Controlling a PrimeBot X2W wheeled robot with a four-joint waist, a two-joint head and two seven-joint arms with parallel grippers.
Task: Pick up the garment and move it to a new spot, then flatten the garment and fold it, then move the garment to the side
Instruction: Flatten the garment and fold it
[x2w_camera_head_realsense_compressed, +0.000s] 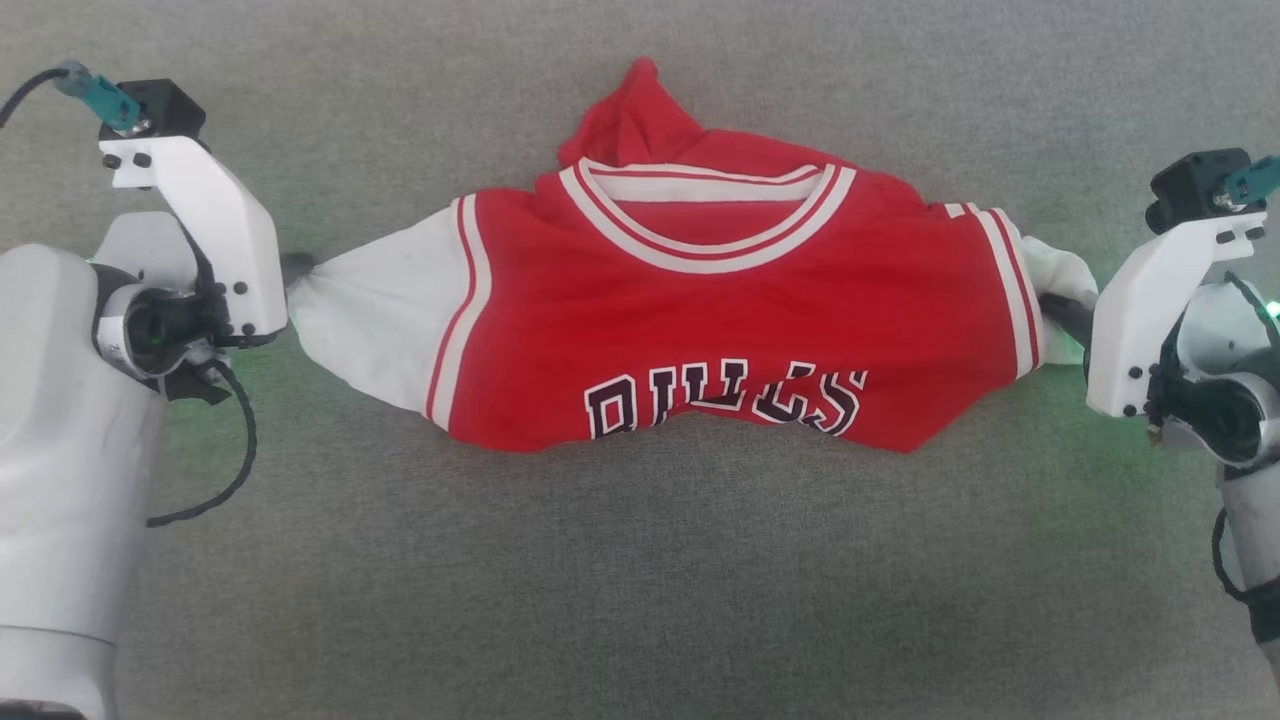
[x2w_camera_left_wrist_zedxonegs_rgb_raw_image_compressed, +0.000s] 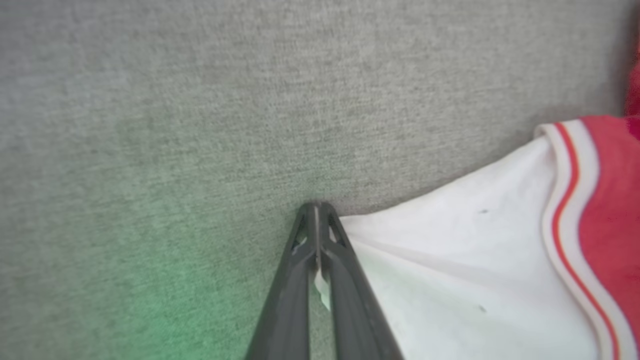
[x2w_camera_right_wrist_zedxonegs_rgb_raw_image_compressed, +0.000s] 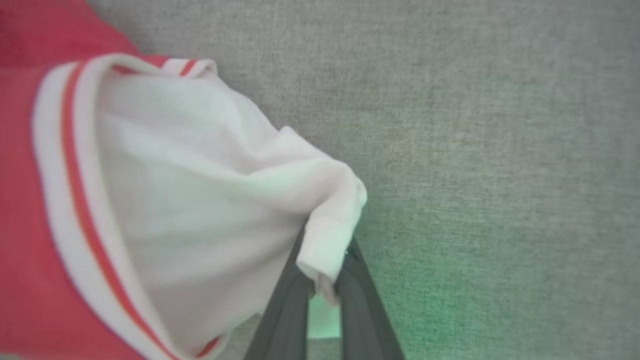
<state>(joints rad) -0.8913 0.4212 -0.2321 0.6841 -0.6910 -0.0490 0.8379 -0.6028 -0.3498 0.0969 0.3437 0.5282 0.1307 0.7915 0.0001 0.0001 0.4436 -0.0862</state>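
The garment (x2w_camera_head_realsense_compressed: 720, 340), a red jersey with white sleeves and dark chest lettering, lies stretched sideways on the grey cloth surface (x2w_camera_head_realsense_compressed: 640, 600). Its lower part is tucked under, cutting off the lettering, and a red flap (x2w_camera_head_realsense_compressed: 640, 110) bunches up behind the collar. My left gripper (x2w_camera_head_realsense_compressed: 298, 268) is shut on the tip of the left white sleeve (x2w_camera_left_wrist_zedxonegs_rgb_raw_image_compressed: 450, 250); in the left wrist view a scrap of white cloth shows between the closed fingers (x2w_camera_left_wrist_zedxonegs_rgb_raw_image_compressed: 350, 280). At the far side my right gripper (x2w_camera_head_realsense_compressed: 1060, 312) is shut on the other white sleeve (x2w_camera_right_wrist_zedxonegs_rgb_raw_image_compressed: 210, 200), whose cuff drapes over the dark fingers (x2w_camera_right_wrist_zedxonegs_rgb_raw_image_compressed: 367, 310).
Grey textured cloth covers the whole work surface, with open room in front of and behind the garment. A black cable (x2w_camera_head_realsense_compressed: 235, 470) loops beside my left forearm. Green light glows on the cloth near both wrists.
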